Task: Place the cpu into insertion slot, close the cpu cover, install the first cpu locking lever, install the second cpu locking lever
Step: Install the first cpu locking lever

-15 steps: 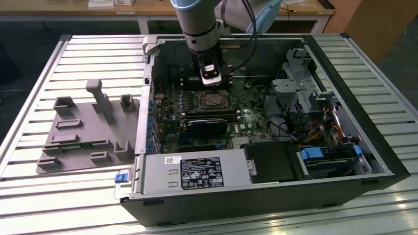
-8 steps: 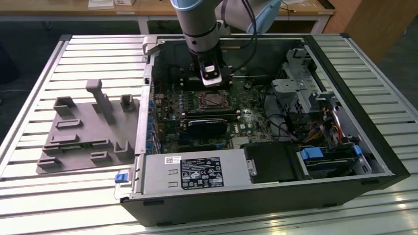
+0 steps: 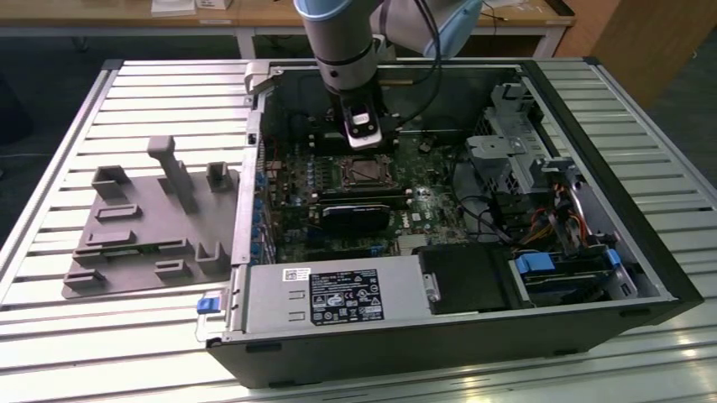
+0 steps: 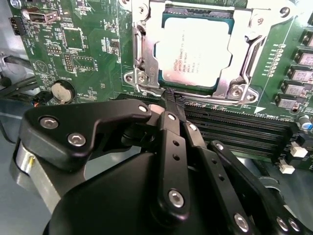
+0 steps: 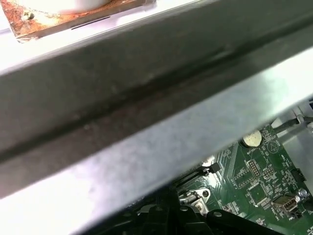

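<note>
Looking at the fingertips (image 4: 168, 104) in the second wrist view, they're pinched together with nothing I can see between them. So the gripper (image 4: 169, 98) is basically one closed point, resting right at the near edge of the cpu cover (image 4: 146, 63). I can't tell for sure if it's touching the frame or just above it.

The cpu (image 4: 193, 49) is already sitting in the insertion slot (image 3: 364, 172), and the cover frame lies down around it with the chip's silver top showing through the opening. So my read is we're at the cover/lever part of the job. I can't make out whether either locking lever is hooked.

My advice for this step:
- Push with the closed tip on metal frame or lever wire only, never on the chip's top.
- Keep the tip off the black memory slots (image 4: 234, 132) just beside it. There's not much room there.
- Go slow and straight, because a closed tip could skid off thin wire onto the green motherboard (image 4: 83, 58).

Further out, the exterior view shows the arm (image 3: 342, 50) reaching straight down into the open computer case (image 3: 627, 277), which lies on the slatted table (image 3: 67, 336).
</note>
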Controlling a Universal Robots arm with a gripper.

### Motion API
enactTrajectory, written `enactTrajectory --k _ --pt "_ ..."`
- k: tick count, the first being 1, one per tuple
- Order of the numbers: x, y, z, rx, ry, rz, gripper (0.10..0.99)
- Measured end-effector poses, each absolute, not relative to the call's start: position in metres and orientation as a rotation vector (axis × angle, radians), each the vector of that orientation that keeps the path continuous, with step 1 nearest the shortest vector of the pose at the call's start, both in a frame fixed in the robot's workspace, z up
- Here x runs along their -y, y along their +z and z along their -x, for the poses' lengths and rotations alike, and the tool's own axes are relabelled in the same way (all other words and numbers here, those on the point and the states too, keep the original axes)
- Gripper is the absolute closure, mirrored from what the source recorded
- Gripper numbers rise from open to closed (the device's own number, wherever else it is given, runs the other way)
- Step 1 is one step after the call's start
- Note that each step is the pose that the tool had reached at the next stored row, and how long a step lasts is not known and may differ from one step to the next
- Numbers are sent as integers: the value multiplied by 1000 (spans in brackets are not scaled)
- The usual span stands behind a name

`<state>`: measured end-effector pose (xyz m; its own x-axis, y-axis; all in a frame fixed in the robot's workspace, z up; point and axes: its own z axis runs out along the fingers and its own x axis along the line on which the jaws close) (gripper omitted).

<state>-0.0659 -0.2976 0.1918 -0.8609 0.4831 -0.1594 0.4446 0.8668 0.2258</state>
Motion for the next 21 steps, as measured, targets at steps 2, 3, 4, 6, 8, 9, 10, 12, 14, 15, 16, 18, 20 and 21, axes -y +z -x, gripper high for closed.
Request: enactTrajectory --k 2,3,4,6,8,9,10,12,14,15,16,18,20,21 --pt "298 191 65 -2829 270 -712 984" --pt "298 191 65 -2829 271 -712 984" --pt "298 191 65 -2829 274 -712 984" --pt "298 191 64 -2829 278 -713 984" --pt "299 191 64 -2830 282 -714 984" --pt "299 191 64 -2830 285 -714 984" --pt "299 191 64 -2830 286 -714 984" --pt "299 191 64 -2830 288 -714 984" --pt "299 193 64 -2830 289 -715 984" --pt "299 194 64 -2830 289 -715 984" --pt "299 196 64 -2830 289 -715 984" --pt "299 199 64 -2830 289 -715 984" --pt "299 202 64 -2830 289 -715 984" --pt "299 204 64 -2830 289 -714 984"
